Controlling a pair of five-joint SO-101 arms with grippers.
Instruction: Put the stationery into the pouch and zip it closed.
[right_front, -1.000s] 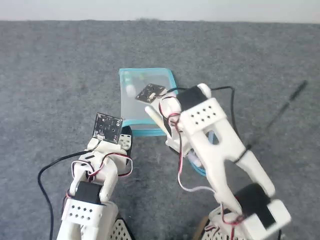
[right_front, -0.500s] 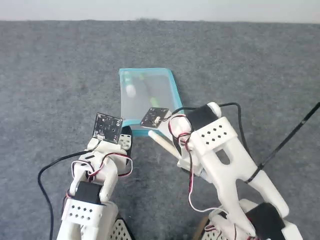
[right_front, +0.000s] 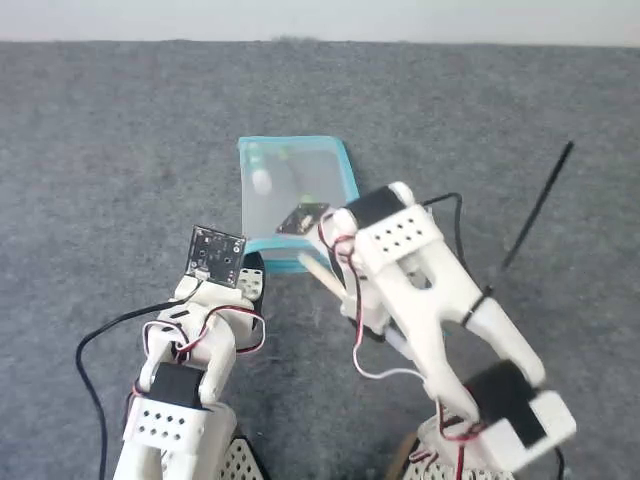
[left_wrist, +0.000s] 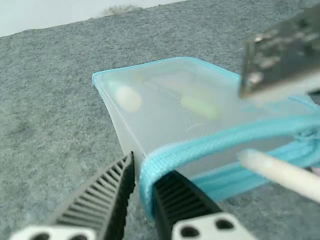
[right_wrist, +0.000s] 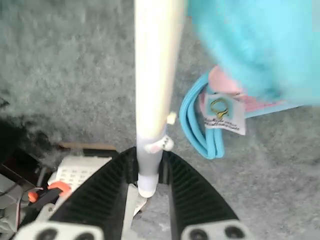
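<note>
A translucent pouch (right_front: 290, 190) with a teal zip edge lies on the grey mat, with a white lump (left_wrist: 128, 98) and a green item (left_wrist: 198, 106) inside it. My left gripper (right_front: 256, 272) is shut on the pouch's near teal edge (left_wrist: 165, 155); the left wrist view shows the band pinched between the black left gripper (left_wrist: 142, 162) jaws. My right gripper (right_wrist: 148, 160) is shut on a cream pen (right_wrist: 152, 75). The pen (right_front: 322, 278) lies low and slanted, its tip at the pouch's near edge beside the left gripper. The right arm's wrist covers the pouch's near right corner.
A thin black cable (right_front: 535, 205) rises at the right of the mat. The pouch's teal loop and tag (right_wrist: 220, 112) lie on the mat near the pen. Open grey mat surrounds the pouch to the left and far side.
The right arm drew the pen back from over the pouch to its near edge, then swung its wrist over the pouch's near right corner again. The left arm kept still.
</note>
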